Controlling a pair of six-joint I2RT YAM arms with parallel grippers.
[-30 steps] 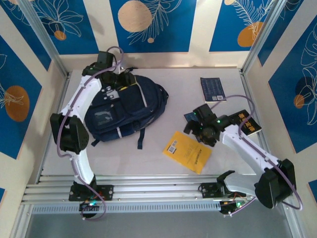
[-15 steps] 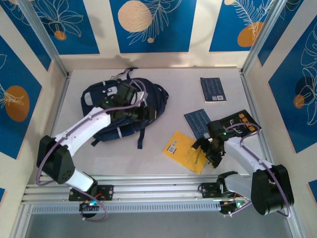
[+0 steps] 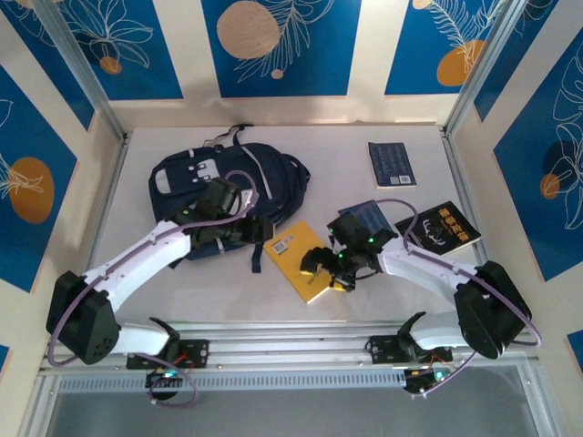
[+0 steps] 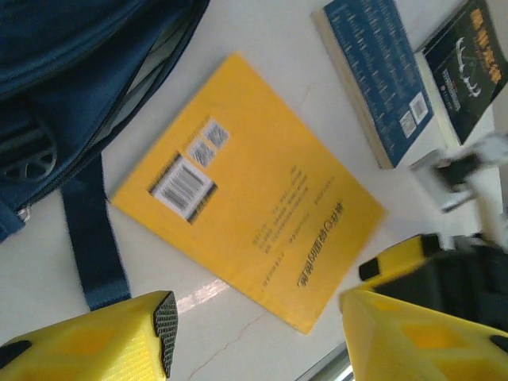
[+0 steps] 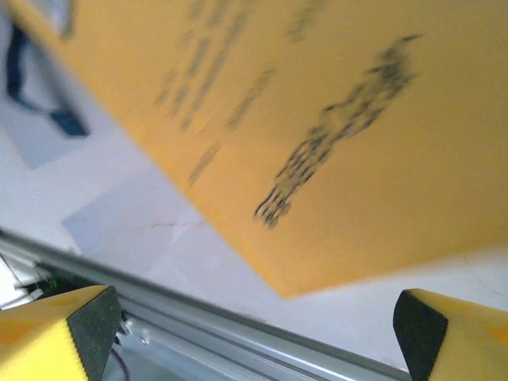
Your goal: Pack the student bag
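The student bag, a navy backpack with pale stripes, lies at the back left of the table; its side and a dark strap fill the left wrist view's upper left. A yellow book lies flat just right of the bag, barcode side up. My left gripper hovers over the bag's lower right edge, open, with bare table between its fingers. My right gripper is at the yellow book's right corner, open wide, and the book's corner lies just ahead of its jaws.
A blue book lies at the back right. A second blue book and a black book lie beside the right arm. An aluminium rail runs along the near table edge.
The yellow book has slid left toward the bag, with my right gripper following at its right corner. My left gripper came down off the bag toward the book.
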